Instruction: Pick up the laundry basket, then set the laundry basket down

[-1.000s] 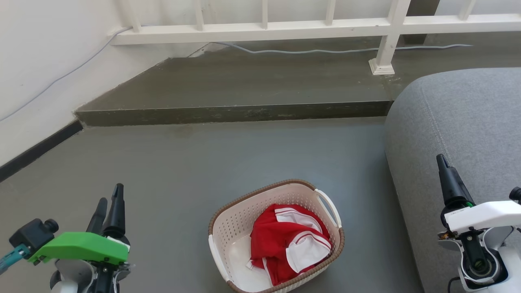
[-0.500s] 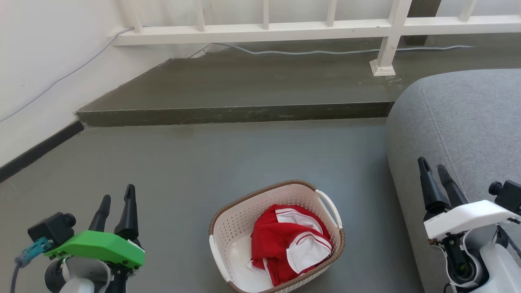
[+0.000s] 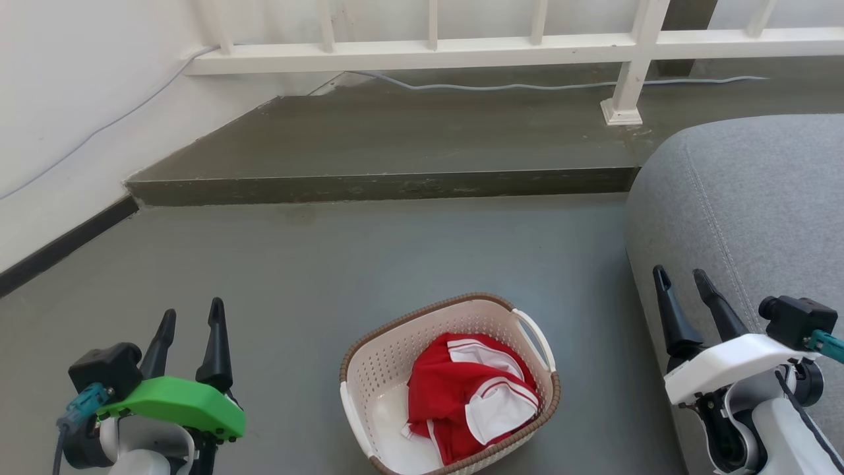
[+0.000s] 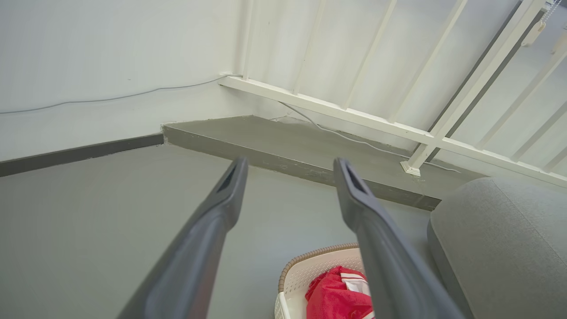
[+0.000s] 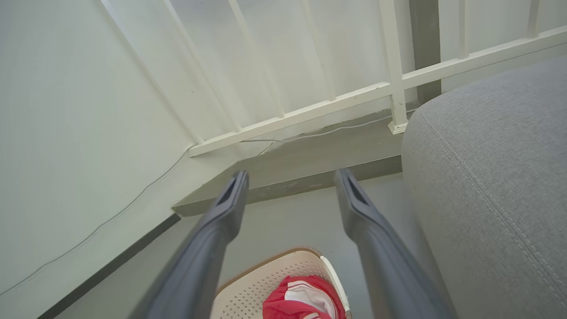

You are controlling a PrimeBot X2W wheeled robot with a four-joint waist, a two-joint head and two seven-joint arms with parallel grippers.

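Grey floor (image 3: 369,251): cream perforated laundry basket (image 3: 382,356) w/ brown rim, red clothes (image 3: 455,389) inside; left gripper (image 3: 192,308), right gripper (image 3: 678,272) jaws spread.

laundry basket (image 4: 305,277) cropped (bottom edge), sofa (image 3: 745,198) cut off right

A grey sofa (image 3: 758,198) is standing on the right of the grey floor (image 3: 369,264), beside a low concrete step (image 3: 395,142). A white railing (image 3: 422,51) is running along the back of the step, and a pale cable (image 3: 501,84) is lying under it. A white wall (image 3: 72,86) with a dark baseboard (image 3: 59,245) is closing the left side. A red and white garment (image 3: 455,389) is lying crumpled inside the laundry basket.
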